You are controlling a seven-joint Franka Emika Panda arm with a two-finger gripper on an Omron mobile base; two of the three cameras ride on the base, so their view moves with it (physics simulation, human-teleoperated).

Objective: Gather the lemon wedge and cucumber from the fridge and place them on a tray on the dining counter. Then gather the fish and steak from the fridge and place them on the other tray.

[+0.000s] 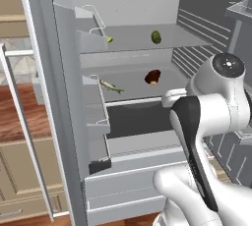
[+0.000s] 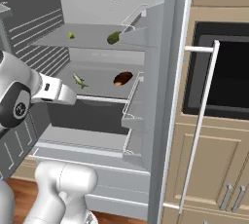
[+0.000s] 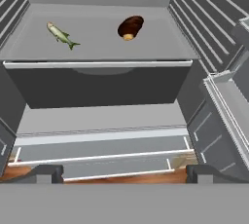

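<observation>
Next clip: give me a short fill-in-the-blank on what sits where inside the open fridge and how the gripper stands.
1. The cucumber and the lemon wedge lie on the ____ shelf of the fridge.
2. On the shelf below, beside the steak, lies the ____.
3. The gripper has its jaws ____ and holds nothing.

Missing words: upper; fish; open

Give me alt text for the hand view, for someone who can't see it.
Open pale grey fridge interior: a slim pale-bellied green fish lies left and a rounded dark reddish-brown steak right on one shelf. The open gripper hangs in front, holding nothing.
</observation>
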